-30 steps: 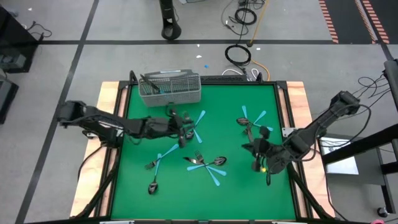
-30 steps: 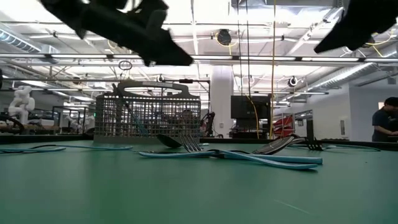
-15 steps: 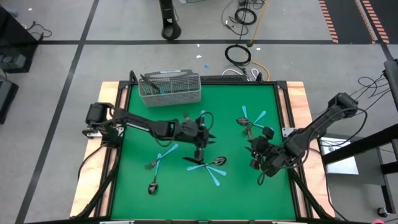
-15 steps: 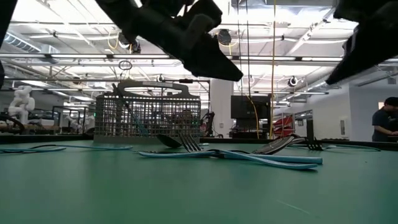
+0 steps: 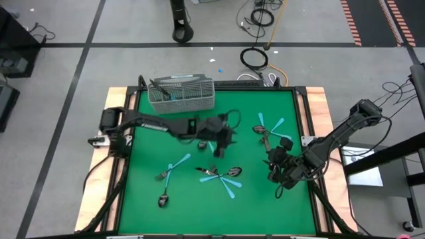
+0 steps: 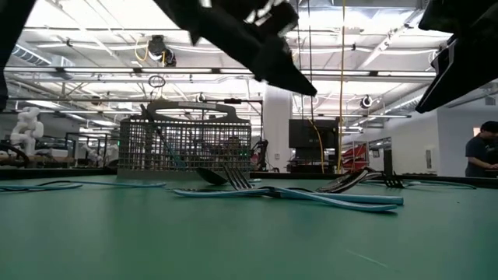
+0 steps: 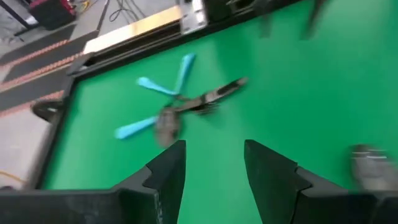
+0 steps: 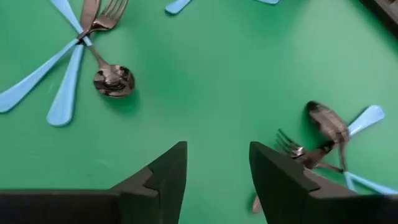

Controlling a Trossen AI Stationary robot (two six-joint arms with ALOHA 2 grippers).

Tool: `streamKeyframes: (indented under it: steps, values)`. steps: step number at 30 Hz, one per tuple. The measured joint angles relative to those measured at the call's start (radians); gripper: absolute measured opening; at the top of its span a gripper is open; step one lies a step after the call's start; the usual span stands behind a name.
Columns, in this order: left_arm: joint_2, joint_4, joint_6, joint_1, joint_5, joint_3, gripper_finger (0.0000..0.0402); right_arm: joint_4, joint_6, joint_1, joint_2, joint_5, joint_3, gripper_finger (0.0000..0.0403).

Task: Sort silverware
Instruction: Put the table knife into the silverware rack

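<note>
Green surface (image 5: 149, 186) lies bare along its near edge; both end effectors (image 5: 221, 143) (image 5: 277, 171) hover open, empty, above scattered silverware (image 5: 219, 174).

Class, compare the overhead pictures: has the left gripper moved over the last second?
Yes. The left gripper has travelled rightward across the green mat, away from the table's left edge and farther from the wire basket, toward the table's middle.
</note>
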Motion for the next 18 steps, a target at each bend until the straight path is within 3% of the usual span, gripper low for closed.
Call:
streamKeyframes:
  steps: [7, 13, 18]
  values:
    - [0.197, -0.249, 0.266, 0.134, 0.01, 0.326, 0.0167, -0.003, 0.078, 0.002, 0.0, -0.084, 0.0, 0.0163]
    - [0.394, -0.323, 0.292, 0.185, 0.059, 0.562, 0.0167, 0.0, 0.159, 0.009, 0.0, -0.189, 0.0, 0.0162]
    - [0.543, -0.436, 0.289, 0.18, -0.061, 0.776, 0.0167, 0.001, 0.203, 0.047, 0.0, -0.208, 0.0, 0.0162]
